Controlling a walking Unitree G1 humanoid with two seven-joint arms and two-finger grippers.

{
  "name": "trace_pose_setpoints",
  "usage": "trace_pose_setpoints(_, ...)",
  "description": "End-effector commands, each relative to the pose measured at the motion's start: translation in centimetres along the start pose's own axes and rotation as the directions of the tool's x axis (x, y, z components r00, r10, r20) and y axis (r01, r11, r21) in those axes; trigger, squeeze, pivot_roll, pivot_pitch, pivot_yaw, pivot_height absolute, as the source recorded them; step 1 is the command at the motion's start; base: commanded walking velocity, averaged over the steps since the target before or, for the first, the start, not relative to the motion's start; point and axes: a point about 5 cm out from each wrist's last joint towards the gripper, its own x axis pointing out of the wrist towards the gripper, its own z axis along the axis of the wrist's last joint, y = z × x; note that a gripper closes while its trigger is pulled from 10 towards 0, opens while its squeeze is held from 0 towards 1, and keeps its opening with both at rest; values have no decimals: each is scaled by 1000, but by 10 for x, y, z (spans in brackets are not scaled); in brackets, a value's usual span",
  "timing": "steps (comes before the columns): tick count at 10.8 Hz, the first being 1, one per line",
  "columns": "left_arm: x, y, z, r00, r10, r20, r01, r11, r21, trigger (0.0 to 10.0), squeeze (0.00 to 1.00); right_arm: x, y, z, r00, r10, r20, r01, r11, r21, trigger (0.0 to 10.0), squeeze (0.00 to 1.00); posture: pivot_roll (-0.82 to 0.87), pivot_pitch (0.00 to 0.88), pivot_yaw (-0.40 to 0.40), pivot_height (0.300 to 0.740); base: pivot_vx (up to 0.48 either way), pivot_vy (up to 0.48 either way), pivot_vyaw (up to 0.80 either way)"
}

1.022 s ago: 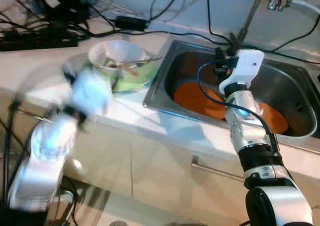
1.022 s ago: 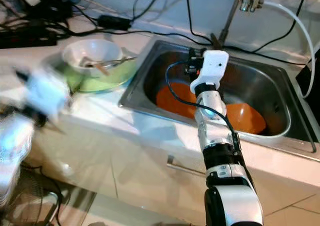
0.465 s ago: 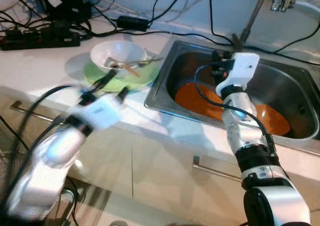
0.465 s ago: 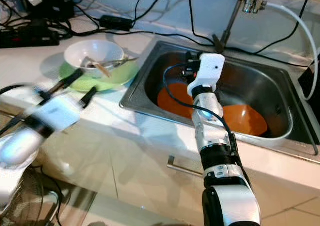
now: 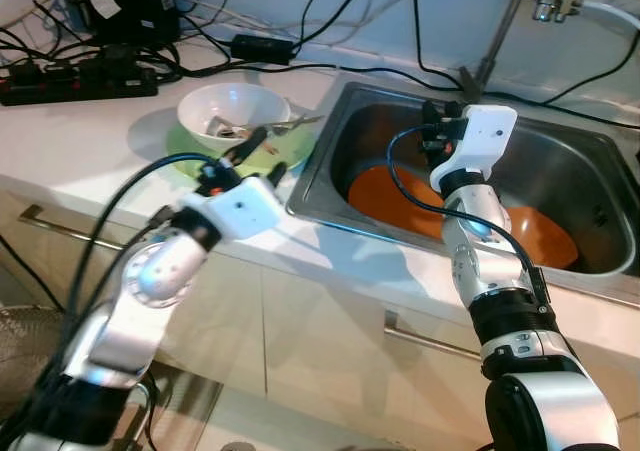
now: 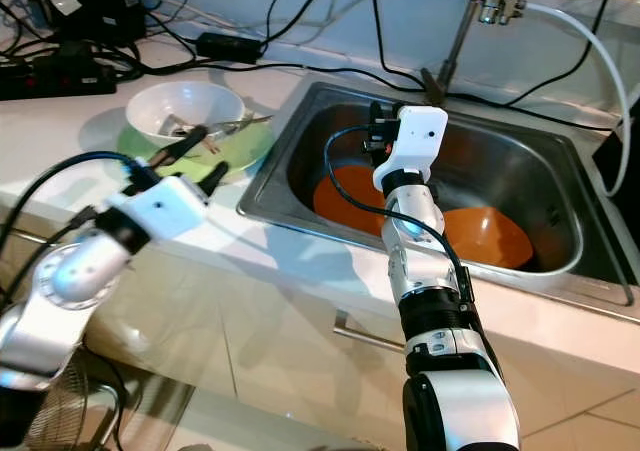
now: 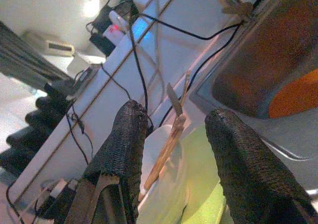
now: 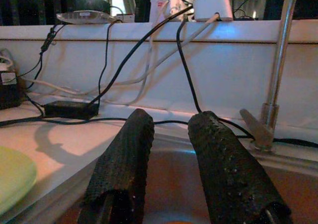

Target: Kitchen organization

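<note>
— Which way do the wooden chopsticks (image 7: 166,152) point?
— They lie in your white round bowl (image 5: 232,113) on the lime-green plate (image 6: 235,152), tips toward the steel sink (image 5: 590,161). No writing is legible.
— The grippers?
— Your left gripper (image 5: 254,152) hovers apart, empty, at the plate; your right gripper (image 8: 175,149), fingers apart, holds nothing above the sink.

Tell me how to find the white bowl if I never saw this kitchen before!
Find the steel sink set in the pale counter, with orange dishes inside it. On the counter beside the sink, to the robot's left, lies a light green plate, and the white bowl sits on top of it. It is the only dish holding utensils, and the left gripper hovers by it.
</note>
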Motion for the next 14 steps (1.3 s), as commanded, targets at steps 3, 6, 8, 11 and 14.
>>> trace_pose_setpoints(3,18,-2,0,1000,7,6,-7,998,58,10000,0,1,-1,5,1000,-5,27,5,1000,1,10000,0,258,0,-60,740,0,0,0)
trace_pose_setpoints(6,20,-3,-6,1000,9,-12,-8,996,94,0,0,1,-4,5,1000,-8,27,8,1000,-3,10000,0,255,0,-61,740,0,0,0)
trace_pose_setpoints(8,20,-2,-6,1000,15,-23,-13,994,106,0,0,1,-3,6,1000,-6,28,7,1000,-3,10000,0,258,0,-64,740,0,0,0)
trace_pose_setpoints(11,19,-2,-7,999,19,-33,-15,994,112,0,0,1,-4,5,1000,-7,22,8,1000,-4,10000,0,259,9,-68,740,0,0,0)
trace_pose_setpoints(14,20,-1,-7,999,33,-36,-28,992,121,0,0,1,-6,5,1000,-14,19,14,1000,-7,10000,0,258,18,-71,740,0,0,0)
